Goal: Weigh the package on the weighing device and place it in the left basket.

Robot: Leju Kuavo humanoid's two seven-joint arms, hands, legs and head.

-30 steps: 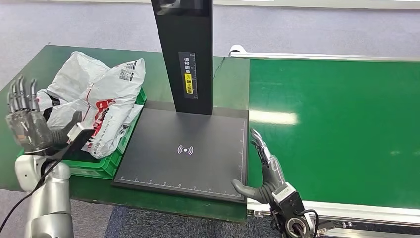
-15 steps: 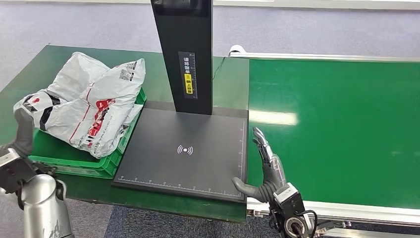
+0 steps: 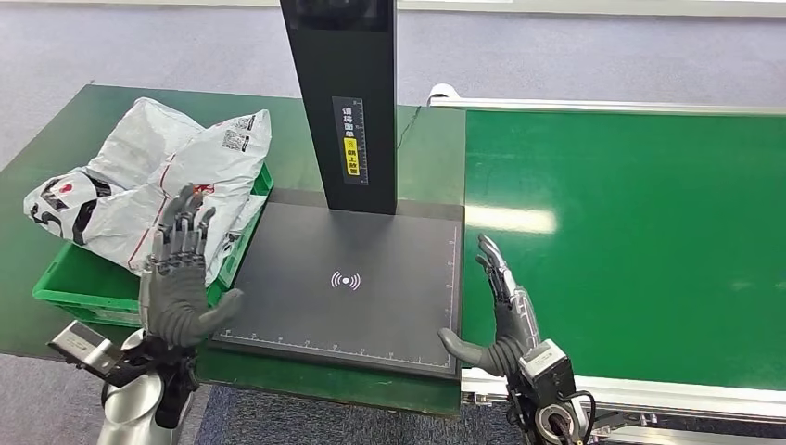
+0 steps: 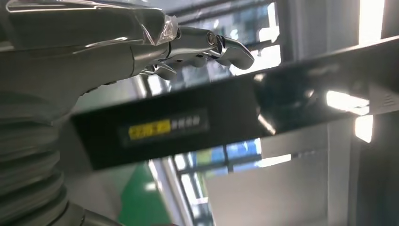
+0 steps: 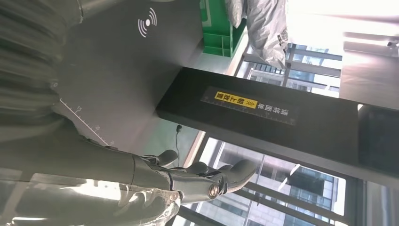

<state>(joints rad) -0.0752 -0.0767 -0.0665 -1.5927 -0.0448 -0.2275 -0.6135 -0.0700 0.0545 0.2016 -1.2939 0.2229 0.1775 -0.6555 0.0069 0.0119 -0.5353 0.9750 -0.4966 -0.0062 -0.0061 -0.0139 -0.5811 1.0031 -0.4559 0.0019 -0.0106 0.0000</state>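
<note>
While the green conveyor belt (image 3: 630,241) spreads across the right side of the scene and the green table (image 3: 56,139) lies to the left, the weighing device (image 3: 343,278) stands between them, its dark flat platform bare and marked with a wireless symbol, its black upright column (image 3: 343,93) rising from the far edge with a yellow label on its face. Left of the platform sits the green basket (image 3: 74,283), touching the platform's left edge, and the package (image 3: 158,185), a crumpled white bag with red and black print, lies in it, heaped above the rim and draping over the side away from the scale. The left hand (image 3: 181,278) is raised palm-forward over the basket's near right corner, fingers spread wide and holding nothing. The right hand (image 3: 500,315) stands at the platform's near right corner, fingers straight and apart, thumb out toward the platform, also empty.
</note>
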